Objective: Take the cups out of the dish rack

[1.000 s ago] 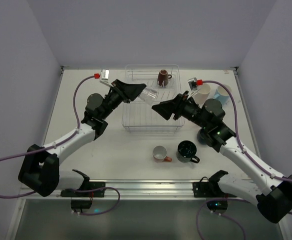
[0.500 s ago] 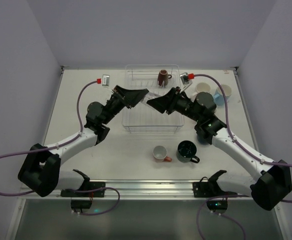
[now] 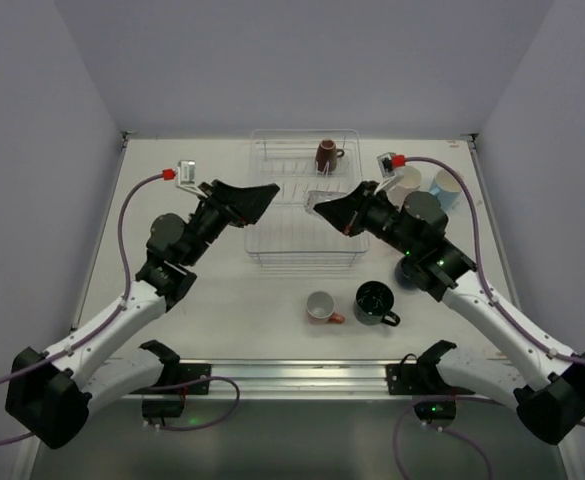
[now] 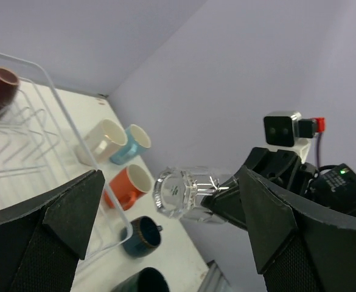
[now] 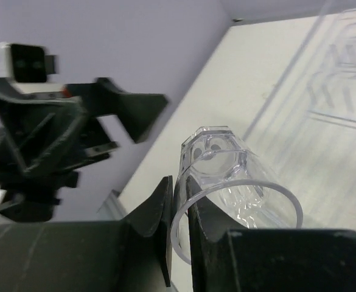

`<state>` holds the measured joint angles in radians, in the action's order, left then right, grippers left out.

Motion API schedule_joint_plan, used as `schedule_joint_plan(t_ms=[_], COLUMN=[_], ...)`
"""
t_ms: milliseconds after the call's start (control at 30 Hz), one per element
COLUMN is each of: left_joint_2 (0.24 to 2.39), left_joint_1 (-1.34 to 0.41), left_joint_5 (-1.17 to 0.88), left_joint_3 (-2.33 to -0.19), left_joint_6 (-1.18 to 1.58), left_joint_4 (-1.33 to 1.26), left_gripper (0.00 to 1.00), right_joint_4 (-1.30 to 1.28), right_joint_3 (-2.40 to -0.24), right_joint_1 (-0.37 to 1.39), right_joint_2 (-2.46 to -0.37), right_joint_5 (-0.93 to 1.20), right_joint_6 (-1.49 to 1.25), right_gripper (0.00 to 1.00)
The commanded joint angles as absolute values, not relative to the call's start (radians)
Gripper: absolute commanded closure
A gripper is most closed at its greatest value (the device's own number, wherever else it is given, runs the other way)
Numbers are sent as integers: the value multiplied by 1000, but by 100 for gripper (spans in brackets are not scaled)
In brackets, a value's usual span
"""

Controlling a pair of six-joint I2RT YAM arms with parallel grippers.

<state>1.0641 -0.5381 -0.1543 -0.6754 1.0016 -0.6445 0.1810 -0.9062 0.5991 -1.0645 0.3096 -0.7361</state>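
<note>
A clear glass hangs on its side above the dish rack, a white wire basket. My right gripper is shut on the glass's rim, one finger inside and one outside. My left gripper stands open just left of the glass, fingers wide on either side and not touching it. In the top view the left gripper and right gripper face each other over the rack. A dark brown cup stands in the rack's far part.
Right of the rack lie a cream cup, a light blue cup and an orange cup. A navy cup sits under my right arm. In front of the rack stand a salmon cup and a dark green cup.
The glass passed from my left gripper to my right. The right jaws shut on its rim, then the left jaws opened and the left arm drew back to the left.
</note>
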Motion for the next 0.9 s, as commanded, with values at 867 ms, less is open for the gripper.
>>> schedule_joint_plan(t_ms=[867], left_joint_2=[566], left_joint_1=[-612], left_joint_5=[-111], left_joint_3=[-672], left_joint_6=[347], left_joint_4=[340], left_gripper=[0], right_joint_4=[-502], right_joint_3=[-1166], right_joint_1=[-255], right_joint_2=[-1451], right_joint_5=[-34], right_joint_6=[-425], right_gripper=[100])
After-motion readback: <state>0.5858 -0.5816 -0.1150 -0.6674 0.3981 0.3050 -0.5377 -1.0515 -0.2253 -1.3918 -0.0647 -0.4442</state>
